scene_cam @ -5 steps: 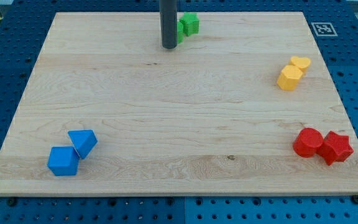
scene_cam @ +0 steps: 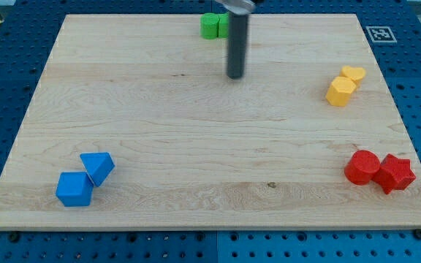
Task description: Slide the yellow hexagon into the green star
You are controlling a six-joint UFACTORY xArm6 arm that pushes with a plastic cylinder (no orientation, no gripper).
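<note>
My tip (scene_cam: 235,77) rests below the partly hidden, seemingly star-shaped green block (scene_cam: 211,25); no pincer shows.

Two yellow blocks (scene_cam: 345,85), two red blocks (scene_cam: 379,171), two blue blocks (scene_cam: 85,179), green blocks (scene_cam: 213,25): count unclear.

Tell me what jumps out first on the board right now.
The dark rod stands out near the view's top centre, my tip on bare wood just below the green blocks. The other blocks sit in tight pairs at the edges: yellow hexagon touching a yellow heart at the right, two red blocks bottom right, two blue blocks bottom left.
</note>
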